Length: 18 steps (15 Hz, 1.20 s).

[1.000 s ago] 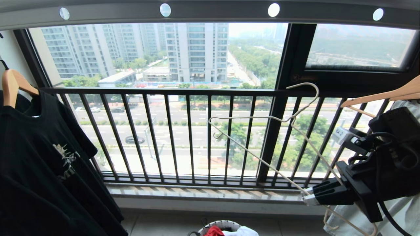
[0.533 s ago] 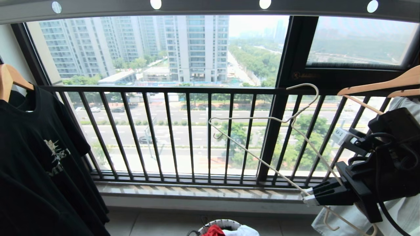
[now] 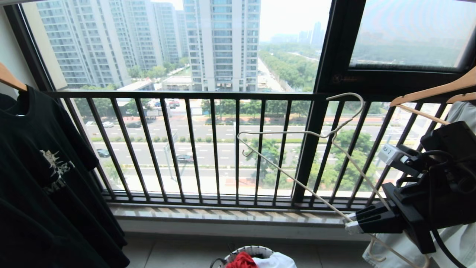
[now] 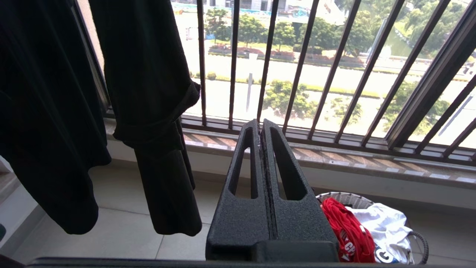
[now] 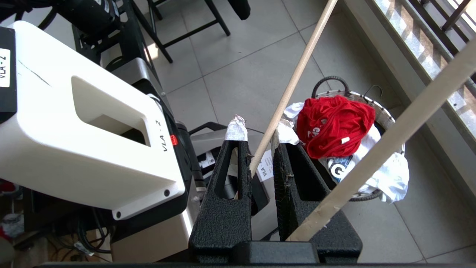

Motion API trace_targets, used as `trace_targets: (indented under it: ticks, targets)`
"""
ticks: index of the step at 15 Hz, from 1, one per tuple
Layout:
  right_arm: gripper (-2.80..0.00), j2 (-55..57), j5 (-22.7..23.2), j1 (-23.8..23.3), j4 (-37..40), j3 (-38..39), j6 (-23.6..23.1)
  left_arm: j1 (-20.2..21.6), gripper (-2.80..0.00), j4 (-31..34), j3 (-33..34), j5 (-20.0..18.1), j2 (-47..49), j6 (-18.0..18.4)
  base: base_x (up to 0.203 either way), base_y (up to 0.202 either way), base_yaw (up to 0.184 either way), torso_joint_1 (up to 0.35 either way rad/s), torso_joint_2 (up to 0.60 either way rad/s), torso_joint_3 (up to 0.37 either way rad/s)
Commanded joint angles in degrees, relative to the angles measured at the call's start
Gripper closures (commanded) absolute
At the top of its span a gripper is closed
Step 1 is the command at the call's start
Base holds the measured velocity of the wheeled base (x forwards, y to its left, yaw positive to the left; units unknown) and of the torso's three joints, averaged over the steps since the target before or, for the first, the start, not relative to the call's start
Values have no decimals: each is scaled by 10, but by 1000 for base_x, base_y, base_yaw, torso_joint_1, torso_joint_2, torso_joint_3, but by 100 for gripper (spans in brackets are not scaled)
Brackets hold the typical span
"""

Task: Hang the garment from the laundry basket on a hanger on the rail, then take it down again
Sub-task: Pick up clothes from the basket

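1. Head view: the near part of the scene has slid upward since a second ago. The rail with its round holes, then along the top edge, is now out of sight, and more of the laundry basket (image 3: 256,257) shows at the bottom. That is the camera sinking lower, not the things moving, so I judge the robot is lowering itself toward the basket. The right pincer (image 3: 351,223) sits low on the right exactly as before, closed on the lower wire of the hanger (image 3: 297,160), whose hook rises up and away from it. The basket lies below and to the left of this pincer.
2. Left wrist view: the left pincer (image 4: 261,126) is shut, fingers pressed together, holding nothing. The garment (image 4: 347,230) lies red and crumpled in the basket, below and beside it; a black T-shirt (image 4: 148,111) hangs on its other side.
3. Right wrist view: only here the grip shows close, taped fingertips (image 5: 236,130) narrowly apart around the wire, with the garment just beyond them.
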Motion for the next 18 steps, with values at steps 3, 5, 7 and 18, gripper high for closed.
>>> trace_targets:
  ticks: [3, 5, 7, 18]
  targets:
    - [0, -3, 3, -1, 2, 0, -2, 0, 0, 0, 0, 0, 1, -1, 0, 0, 0, -151, 326, 172]
    - [0, -8, 3, -2, 2, 0, -2, 0, 0, 0, 0, 0, 1, -1, 0, 0, 0, -153, 334, 183]
    - [0, -7, 3, -1, 2, 0, -1, 0, 0, 0, 0, 0, 1, -1, 0, 0, 0, -149, 332, 183]
    - [0, -32, 3, -3, 2, 5, 0, 0, 0, 0, 0, 0, 1, -1, 0, 0, 0, -198, 453, 253]
